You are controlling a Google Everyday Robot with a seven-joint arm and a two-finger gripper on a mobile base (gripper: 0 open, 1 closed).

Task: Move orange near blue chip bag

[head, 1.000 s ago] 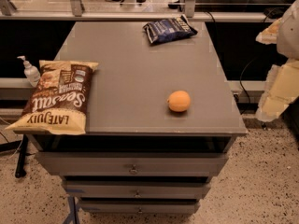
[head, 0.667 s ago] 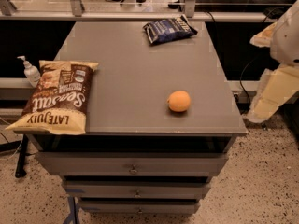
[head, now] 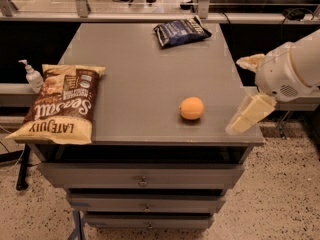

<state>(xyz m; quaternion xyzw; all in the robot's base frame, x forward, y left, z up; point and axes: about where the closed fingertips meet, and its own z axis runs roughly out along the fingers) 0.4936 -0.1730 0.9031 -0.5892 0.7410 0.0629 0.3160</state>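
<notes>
Status: the reach toward the orange is under way. Your orange (head: 192, 108) sits alone on the table (head: 130, 74), toward the front right and near the front edge. It is well apart from the blue chip bag (head: 181, 31), which lies flat at the far edge.

The gripper (head: 236, 95) hangs at the table's right edge, beside the orange but not touching it. Its jaws stand spread with nothing between them.

You have most of the job left: the rest of the reach, the grasp, the carry toward the back and the release beside the bag.

The orange looks round, smooth, intact and small, so expect it to roll if nudged.

The large brown-and-yellow bag (head: 60, 104) at the left overhangs the front corner and is not your target.
</notes>
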